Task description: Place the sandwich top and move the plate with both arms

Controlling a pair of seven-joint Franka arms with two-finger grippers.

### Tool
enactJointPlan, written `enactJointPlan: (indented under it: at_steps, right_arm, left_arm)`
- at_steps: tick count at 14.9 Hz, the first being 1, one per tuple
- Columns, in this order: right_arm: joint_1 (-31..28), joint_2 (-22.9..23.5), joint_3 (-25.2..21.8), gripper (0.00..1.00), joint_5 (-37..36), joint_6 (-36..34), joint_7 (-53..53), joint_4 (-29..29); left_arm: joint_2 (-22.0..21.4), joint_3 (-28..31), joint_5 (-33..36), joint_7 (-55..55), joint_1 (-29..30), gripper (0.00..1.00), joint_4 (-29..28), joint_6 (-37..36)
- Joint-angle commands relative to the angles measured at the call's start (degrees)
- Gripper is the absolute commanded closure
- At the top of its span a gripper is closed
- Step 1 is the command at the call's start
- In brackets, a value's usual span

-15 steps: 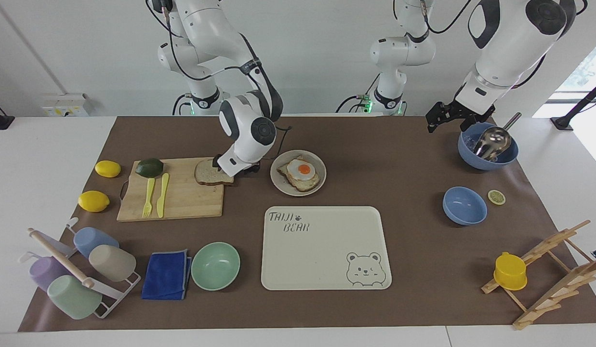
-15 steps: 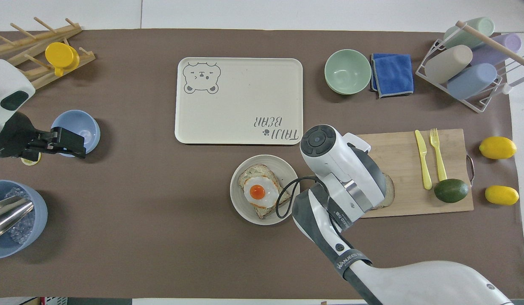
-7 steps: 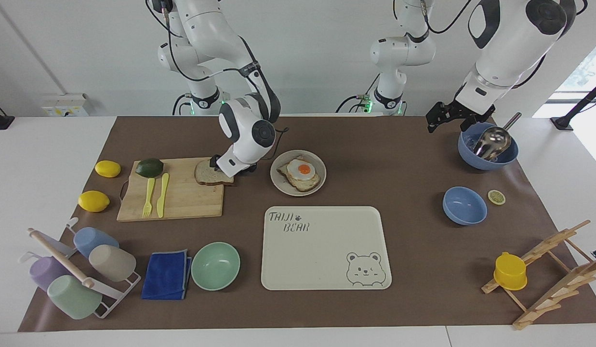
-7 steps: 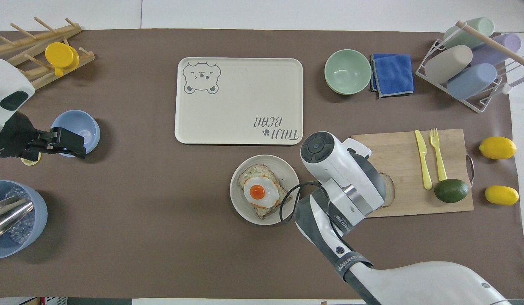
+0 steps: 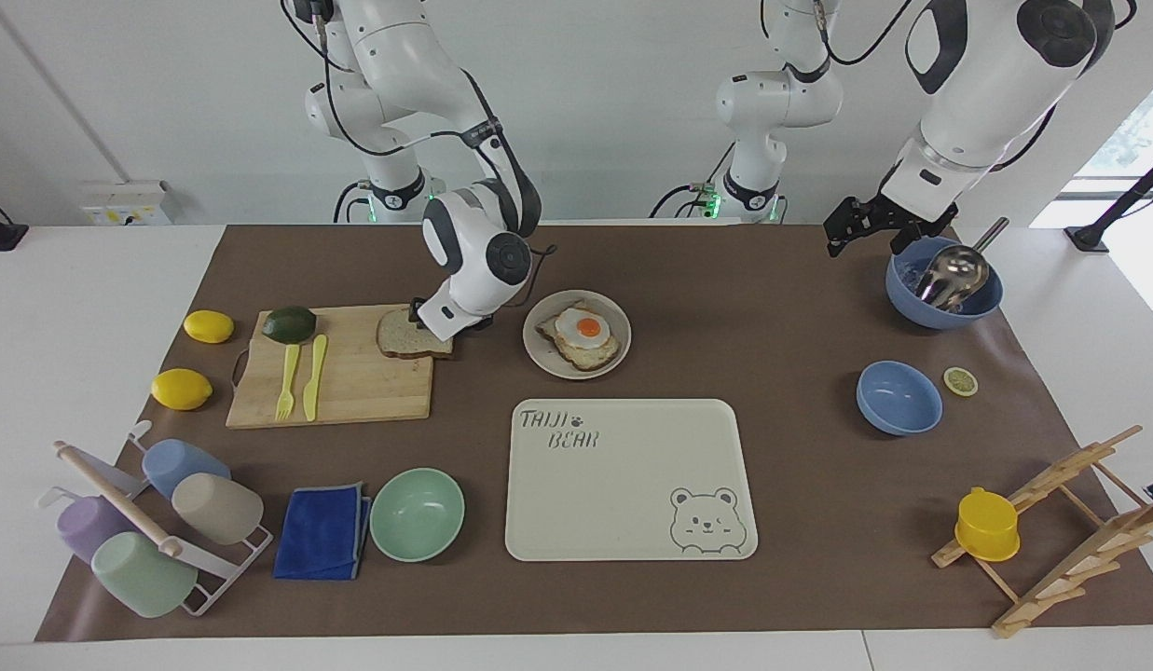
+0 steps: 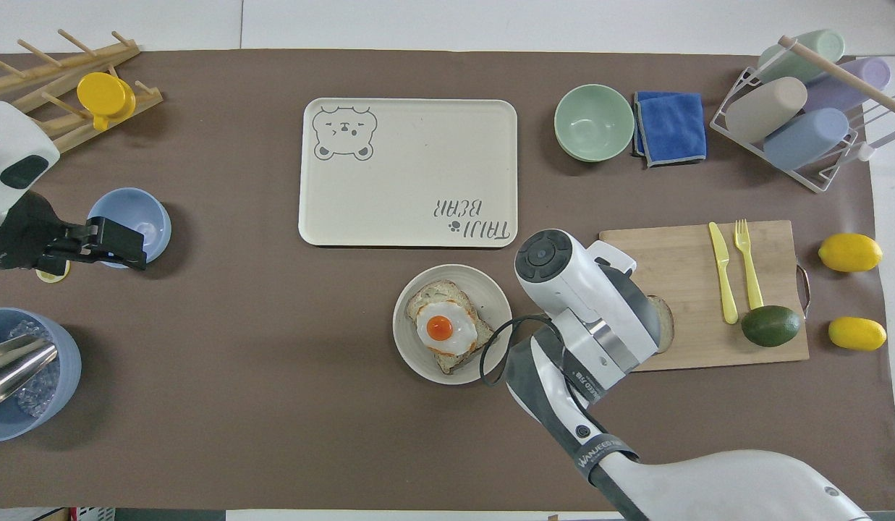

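The sandwich top lies flat on the corner of the wooden cutting board nearest the plate. In the overhead view only its crust edge shows past the right arm's wrist. My right gripper is down at the slice's plate-side edge, touching or just above it. The beige plate sits beside the board and carries a toast slice topped with a fried egg. My left gripper hangs open and empty in the air, over the mat beside the small empty blue bowl, and waits.
On the board lie an avocado and a yellow fork and knife. The bear tray lies farther from the robots than the plate. A mint bowl, blue cloth, cup rack, two lemons and a second blue bowl surround them.
The right arm's wrist has shifted slightly and settled lower at the slice's edge. The slice, the plate and the left arm have not moved.
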Motion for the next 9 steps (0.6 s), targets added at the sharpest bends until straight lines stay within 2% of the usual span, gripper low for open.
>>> enactJointPlan:
  at_steps: [1, 2, 5, 9]
  right_arm:
    - [-0.07, -1.69, 0.36, 0.76, -1.28, 0.13, 0.15, -1.93]
    - [0.02, -1.69, 0.36, 0.99, -1.28, 0.13, 0.15, -1.75]
    - [1.95, -1.34, 0.36, 1.0, -1.28, -1.62, 0.15, 0.78]
    - [5.46, -0.73, 3.34, 1.0, -0.32, -8.74, -1.08, 13.16]
  left_arm:
    - [-1.35, -0.25, -0.7, 0.21, 0.81, 0.0, -1.37, 0.98]
    - [-1.35, -0.25, -0.7, 0.21, 0.81, 0.0, -1.37, 0.89]
    - [-1.26, -0.25, -0.7, 0.21, 0.81, 0.0, -1.28, 0.89]
    - [-1.26, -0.25, -0.7, 0.12, 0.81, 0.0, -1.28, 0.89]
